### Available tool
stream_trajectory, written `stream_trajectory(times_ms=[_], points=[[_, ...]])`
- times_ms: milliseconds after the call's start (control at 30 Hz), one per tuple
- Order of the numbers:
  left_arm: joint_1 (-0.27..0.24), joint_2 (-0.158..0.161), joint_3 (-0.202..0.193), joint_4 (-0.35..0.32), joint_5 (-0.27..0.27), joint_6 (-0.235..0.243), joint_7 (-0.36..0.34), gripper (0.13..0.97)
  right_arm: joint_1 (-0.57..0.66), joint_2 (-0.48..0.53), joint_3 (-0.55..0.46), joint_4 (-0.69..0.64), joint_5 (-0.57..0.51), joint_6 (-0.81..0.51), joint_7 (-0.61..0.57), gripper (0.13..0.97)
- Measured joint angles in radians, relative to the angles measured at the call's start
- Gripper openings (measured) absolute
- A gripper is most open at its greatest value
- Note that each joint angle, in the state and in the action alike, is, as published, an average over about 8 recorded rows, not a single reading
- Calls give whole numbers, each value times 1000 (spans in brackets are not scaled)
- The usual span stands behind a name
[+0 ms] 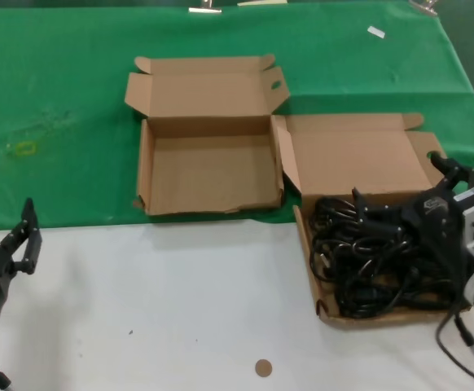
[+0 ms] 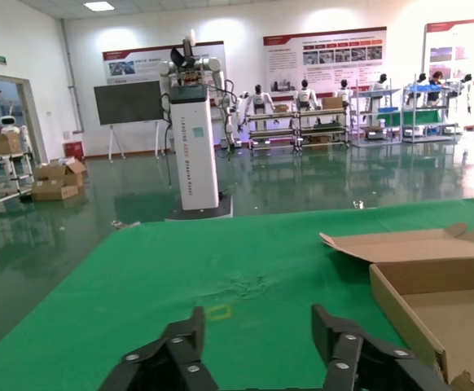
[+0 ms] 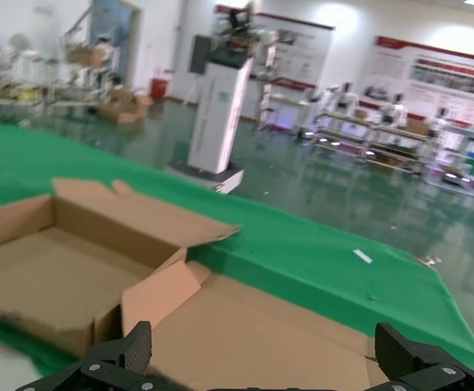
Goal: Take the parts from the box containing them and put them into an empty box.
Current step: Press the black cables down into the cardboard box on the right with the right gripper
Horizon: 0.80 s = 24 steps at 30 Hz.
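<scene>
The box containing the parts (image 1: 359, 155) lies open at the right, and a tangle of black cables (image 1: 367, 261) fills its tray. The empty box (image 1: 208, 171) lies open at the centre, just left of it. My right gripper (image 1: 396, 177) is open and empty and hovers over the cables and the box's lid. In the right wrist view its fingers (image 3: 261, 346) spread wide above the lid (image 3: 302, 326), with the empty box (image 3: 50, 269) beyond. My left gripper (image 1: 32, 236) is open and empty at the front left; it also shows in the left wrist view (image 2: 257, 326).
A green cloth (image 1: 58, 98) covers the far half of the table and a white surface (image 1: 180, 309) the near half. A small brown disc (image 1: 263, 368) lies near the front edge. A white tag (image 1: 375, 32) lies at the far right.
</scene>
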Motion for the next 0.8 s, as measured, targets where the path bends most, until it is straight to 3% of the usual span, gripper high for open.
stream_trajectory(times_ms=[433, 567, 800], points=[[0, 0, 0, 0, 0, 0, 0, 295, 149, 335, -276, 31, 173, -13, -44, 966], [0, 0, 0, 0, 0, 0, 0, 295, 220, 410, -358, 26, 167, -60, -39, 966], [0, 0, 0, 0, 0, 0, 0, 197, 325, 504, -430, 18, 58, -185, 22, 966]])
